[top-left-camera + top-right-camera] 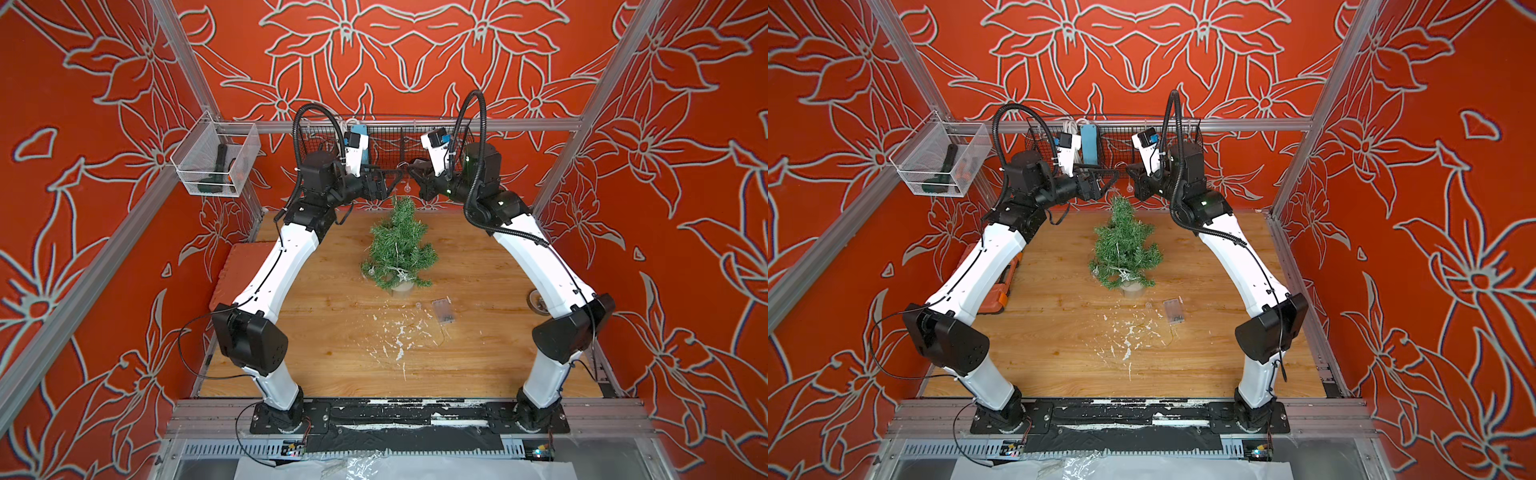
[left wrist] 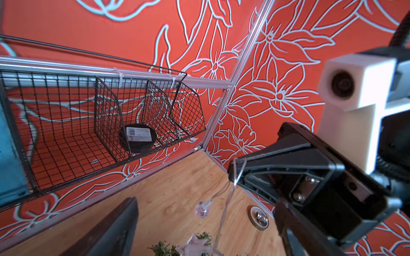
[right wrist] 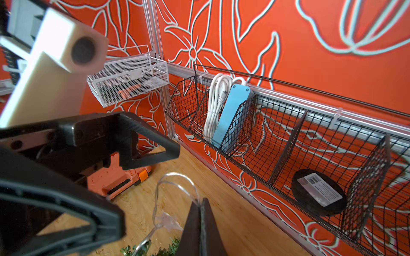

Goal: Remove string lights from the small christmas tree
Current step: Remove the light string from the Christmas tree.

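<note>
Right wrist view, right end effector (image 3: 200, 202) pinching string lights (image 3: 166, 221), left end effector (image 3: 148, 189) wide, tree (image 3: 172, 248) cropped

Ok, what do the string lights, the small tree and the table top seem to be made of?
The string lights: thin shiny wire, probably metal; see-through glossy bulbs, likely plastic. The small tree: bushy, uniform green needles, apparently plastic. The table top: pale wood grain with a smooth sheen, perhaps laminate.
</note>
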You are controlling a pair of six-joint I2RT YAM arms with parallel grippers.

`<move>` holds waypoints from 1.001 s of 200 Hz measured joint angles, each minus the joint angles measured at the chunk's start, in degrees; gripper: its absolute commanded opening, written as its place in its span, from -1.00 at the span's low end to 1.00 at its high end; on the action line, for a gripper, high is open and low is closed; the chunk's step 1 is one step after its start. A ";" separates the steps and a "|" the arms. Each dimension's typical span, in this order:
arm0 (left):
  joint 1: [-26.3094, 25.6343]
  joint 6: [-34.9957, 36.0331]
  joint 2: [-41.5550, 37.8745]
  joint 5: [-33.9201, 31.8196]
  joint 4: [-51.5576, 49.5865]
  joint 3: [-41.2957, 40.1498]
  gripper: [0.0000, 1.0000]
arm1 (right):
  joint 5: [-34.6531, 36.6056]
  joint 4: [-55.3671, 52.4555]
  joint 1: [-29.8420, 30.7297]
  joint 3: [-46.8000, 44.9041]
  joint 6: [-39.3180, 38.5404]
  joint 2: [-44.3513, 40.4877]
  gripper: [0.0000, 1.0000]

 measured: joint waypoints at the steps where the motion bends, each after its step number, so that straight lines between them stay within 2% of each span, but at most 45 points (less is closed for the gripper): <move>1: -0.02 0.04 0.07 0.00 -0.04 0.04 0.74 | 0.00 -0.04 0.00 0.07 0.02 0.04 -1.00; 20: -0.44 0.85 1.36 -0.94 -1.05 0.74 0.57 | -0.48 -0.26 0.00 1.70 0.02 0.81 -1.00; 37: -0.68 1.64 1.92 -1.70 -1.75 1.07 0.32 | -0.68 -0.22 0.00 2.08 0.02 0.87 -1.00; 59: -0.72 1.84 2.05 -2.45 -2.05 1.27 0.12 | -0.76 -0.22 0.00 2.14 0.07 0.85 -1.00; 97: -0.79 1.97 2.03 -3.48 -0.76 0.96 -0.36 | -1.51 -0.11 0.00 2.14 0.13 0.85 -1.00; 155: -0.90 1.99 1.27 -9.03 1.62 -1.11 -0.99 | -2.05 -0.09 0.00 1.99 0.83 0.85 -1.00; 188: -1.20 1.90 -0.48 -12.72 1.92 -1.53 -1.00 | -2.03 0.13 0.00 1.46 1.60 0.85 -1.00; 200: -1.20 1.92 -1.40 -13.99 1.90 -1.53 -1.00 | -2.05 0.35 0.02 1.09 1.81 0.85 -0.75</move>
